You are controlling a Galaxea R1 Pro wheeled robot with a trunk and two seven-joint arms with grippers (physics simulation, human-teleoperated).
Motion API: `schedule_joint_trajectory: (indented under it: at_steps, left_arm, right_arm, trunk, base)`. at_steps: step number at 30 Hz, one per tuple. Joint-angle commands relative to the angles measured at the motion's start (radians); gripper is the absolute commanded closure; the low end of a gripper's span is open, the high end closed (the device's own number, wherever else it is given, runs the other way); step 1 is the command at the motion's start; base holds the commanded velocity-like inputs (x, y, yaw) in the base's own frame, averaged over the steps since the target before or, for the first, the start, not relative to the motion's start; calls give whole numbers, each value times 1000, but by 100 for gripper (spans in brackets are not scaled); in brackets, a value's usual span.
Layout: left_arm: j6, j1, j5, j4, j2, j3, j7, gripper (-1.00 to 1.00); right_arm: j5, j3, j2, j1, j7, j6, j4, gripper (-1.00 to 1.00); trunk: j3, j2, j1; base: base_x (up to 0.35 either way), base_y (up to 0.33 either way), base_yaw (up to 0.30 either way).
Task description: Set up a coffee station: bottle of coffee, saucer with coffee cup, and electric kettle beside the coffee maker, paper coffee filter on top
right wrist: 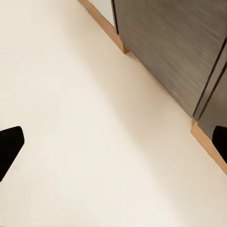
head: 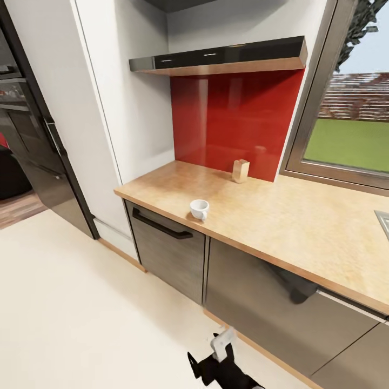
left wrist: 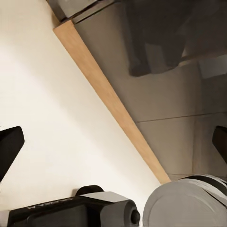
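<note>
Matt wood-look kitchen countertop (head: 302,227), glossy red backsplash (head: 237,119) (mirror-like), glazed white coffee cup (head: 199,209).

Ahead of me a red backsplash (head: 237,116) sits under a dark shelf (head: 221,56); a window (head: 351,135) fills upper right, cream floor (head: 70,302) lower left.

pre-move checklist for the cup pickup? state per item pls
1. Coffee cup upright on the kitchen countertop: ok.
2. Space around cup free: ok; the small tan box stands apart, by the red backsplash.
3. Saucer located: not ok, not on this stretch of counter.
4. Left gripper empty, jaws apart: ok.
5. Right gripper empty, jaws apart: ok.
6. Arms raised to counter height: not ok, both wrist views look at floor and cabinet fronts.
</note>
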Motion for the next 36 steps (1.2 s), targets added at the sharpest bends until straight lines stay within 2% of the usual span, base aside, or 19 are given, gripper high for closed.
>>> schedule_joint_trajectory:
  at_steps: [1, 4, 5, 6, 7, 9, 10, 13, 14, 17, 18, 21, 23, 26, 29, 32, 34, 35, 36]
  left_arm:
    - [-10, 0, -8, 1, 2, 14, -1, -100]
    - [-10, 0, -8, 1, 4, 26, -1, -100]
    - [-10, 0, -8, 1, 5, 30, -1, -100]
    - [-10, 0, -8, 1, 5, 33, -1, -100]
    - [-10, 0, -8, 0, 5, 34, -1, -100]
    - [-10, 0, -8, 0, 5, 34, -1, -100]
    - [-10, 0, -8, 0, 5, 35, -1, -100]
    - [-10, 0, -9, 0, 5, 36, -1, -100]
    - [-10, 0, -8, 0, 6, 36, -1, -100]
    - [-10, 0, -8, 0, 6, 36, 1, -100]
    - [-10, 0, -8, 0, 5, 36, 33, -100]
    - [-10, 0, -8, 0, 5, 36, 64, -100]
    - [-10, 0, -8, 0, 5, 36, 72, -100]
    - [-10, 0, -8, 0, 4, 36, 79, -100]
    - [-10, 0, -8, 0, 5, 36, 83, -100]
    - [-10, 0, -8, -1, 5, 36, 85, -100]
    - [-10, 0, -9, 0, 5, 37, 85, -100]
    - [-10, 0, -8, -1, 5, 37, 85, -100]
    - [-10, 0, -8, 0, 5, 37, 86, -100]
  right_arm:
    - [7, 6, 19, -3, 4, 64, -51, -100]
    - [7, 14, 50, -22, 4, 181, -126, -100]
    - [4, 21, 69, -64, 5, 268, -178, -100]
    - [-29, 61, 82, -159, 5, 384, -220, -100]
    - [-62, 79, 86, -212, 5, 434, -232, -100]
    - [-108, 91, 88, -267, 5, 481, -239, -100]
    - [-187, 102, 90, -364, 5, 551, -246, -100]
    - [-243, 107, 91, -451, 4, 612, -249, -100]
    - [-269, 108, 91, -506, 4, 653, -250, -100]
    - [-299, 110, 92, -586, 4, 706, -251, -100]
    - [-354, 111, 92, -685, 3, 757, -252, -100]
    - [-412, 109, 92, -767, 0, 794, -252, -100]
    - [-431, 108, 92, -805, -2, 806, -252, -100]
    - [-447, 106, 92, -861, -5, 818, -251, -100]
    - [-457, 98, 92, -947, -8, 826, -238, -100]
    - [-461, 65, 92, -1037, -31, 834, -205, -100]
    - [-463, 19, 90, -1161, -86, 844, -100, -100]
    - [-463, 9, 87, -1210, -103, 847, -42, -100]
    - [-462, -3, 66, -1346, -127, 853, 125, -100]
  trunk:
    - [-1, -1, 0]
    - [-1, -1, 0]
    - [-1, -1, 0]
    - [-1, -1, 0]
    - [-1, -1, 0]
    - [-1, -1, 0]
    - [-1, -1, 0]
    - [-1, -1, 0]
    - [-1, -1, 0]
    - [-1, -1, 0]
    - [-1, -1, 0]
    - [-1, -1, 0]
    - [-1, -1, 0]
    - [-1, -1, 0]
    - [-1, -1, 0]
    - [-1, -1, 0]
    - [-1, -1, 0]
    - [-1, -1, 0]
    - [-1, -1, 0]
  base:
    - [0, 0, 0]
    - [0, 0, 0]
    - [0, 0, 0]
    - [0, 0, 0]
    - [0, 0, 0]
    - [0, 0, 0]
    - [0, 0, 0]
    - [0, 0, 0]
    - [0, 0, 0]
    - [0, 0, 0]
    - [0, 0, 0]
    - [0, 0, 0]
    - [0, 0, 0]
    - [0, 0, 0]
    - [0, 0, 0]
    - [0, 0, 0]
    - [0, 0, 0]
    - [0, 0, 0]
    - [0, 0, 0]
